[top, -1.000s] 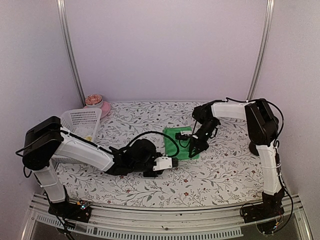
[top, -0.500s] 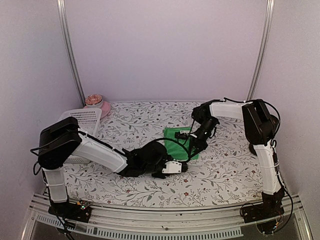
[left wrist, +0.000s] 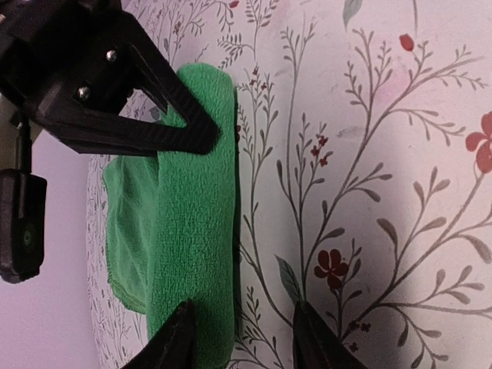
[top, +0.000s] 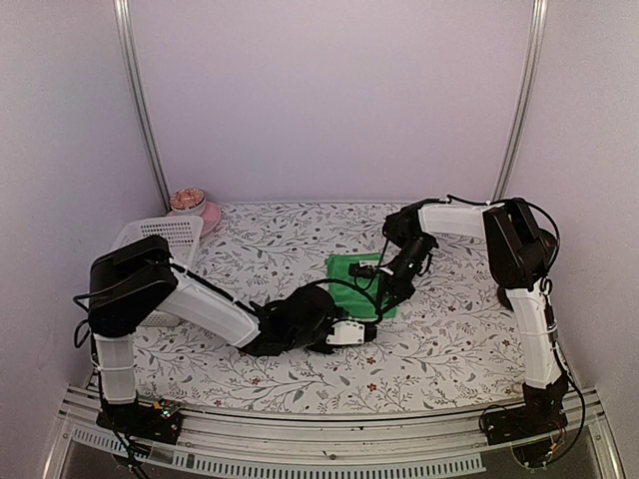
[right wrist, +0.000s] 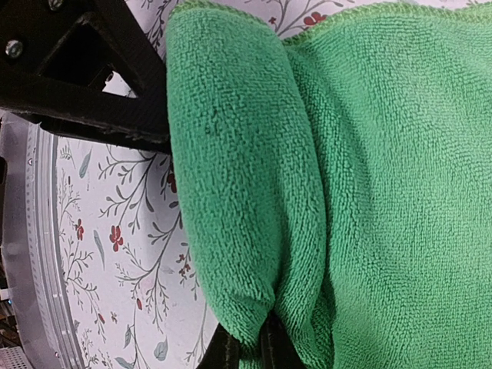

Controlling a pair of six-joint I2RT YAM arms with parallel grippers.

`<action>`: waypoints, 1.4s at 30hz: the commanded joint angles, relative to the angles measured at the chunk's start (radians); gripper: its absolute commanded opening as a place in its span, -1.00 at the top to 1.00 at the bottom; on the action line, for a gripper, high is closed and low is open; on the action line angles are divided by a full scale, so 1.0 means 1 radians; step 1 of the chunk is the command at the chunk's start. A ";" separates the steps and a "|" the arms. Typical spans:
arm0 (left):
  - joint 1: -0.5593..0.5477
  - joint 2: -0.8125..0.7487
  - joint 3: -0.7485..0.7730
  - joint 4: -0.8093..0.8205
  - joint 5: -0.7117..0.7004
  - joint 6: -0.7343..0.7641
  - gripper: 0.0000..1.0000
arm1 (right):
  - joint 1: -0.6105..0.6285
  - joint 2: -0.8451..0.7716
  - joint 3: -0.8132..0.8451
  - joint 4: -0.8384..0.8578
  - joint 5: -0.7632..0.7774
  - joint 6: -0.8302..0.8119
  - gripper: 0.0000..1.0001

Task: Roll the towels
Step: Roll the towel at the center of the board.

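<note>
Green towel (top: 351, 271), part-rolled, lies mid-table (top: 454, 339), slightly right.
My right gripper (right wrist: 246, 350) pinches its rolled edge; my left gripper (left wrist: 244, 338) is part open at the roll's end.

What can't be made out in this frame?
- Second towel: in no view; from above, the left arm covers part of the basket.
- Green towel rolled edge: from above, hidden under left claw and right claw.
- Pink bowl contents: too small from above.
</note>
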 commanded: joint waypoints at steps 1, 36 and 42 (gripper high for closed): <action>0.009 -0.008 -0.033 0.075 -0.010 0.013 0.15 | 0.007 0.072 -0.026 -0.015 0.044 0.011 0.82; 0.045 0.087 -0.028 0.165 -0.122 0.052 0.13 | 0.004 0.096 0.001 -0.031 0.060 0.005 0.83; 0.061 0.123 -0.003 0.090 -0.125 0.031 0.23 | -0.004 0.126 0.070 -0.065 0.062 0.002 0.78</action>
